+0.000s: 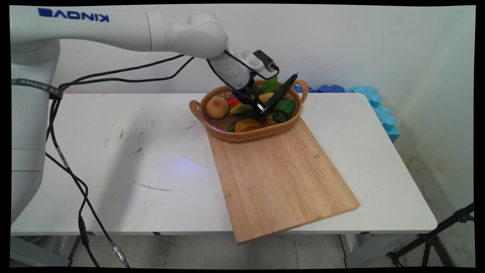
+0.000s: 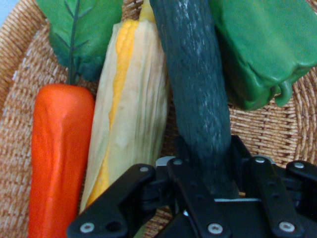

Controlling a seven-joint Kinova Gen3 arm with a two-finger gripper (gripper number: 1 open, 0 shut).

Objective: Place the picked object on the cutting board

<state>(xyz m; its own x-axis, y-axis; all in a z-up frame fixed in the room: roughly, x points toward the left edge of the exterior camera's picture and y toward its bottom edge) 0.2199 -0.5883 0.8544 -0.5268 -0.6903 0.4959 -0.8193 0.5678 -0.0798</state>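
Tool clamped on dark green cucumber inside wicker basket; corn cob and green pepper flank it.

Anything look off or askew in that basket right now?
Yes: the cucumber, clamped in the gripper, sticks up at a slant over the basket's far rim instead of lying flat like the corn and carrot.
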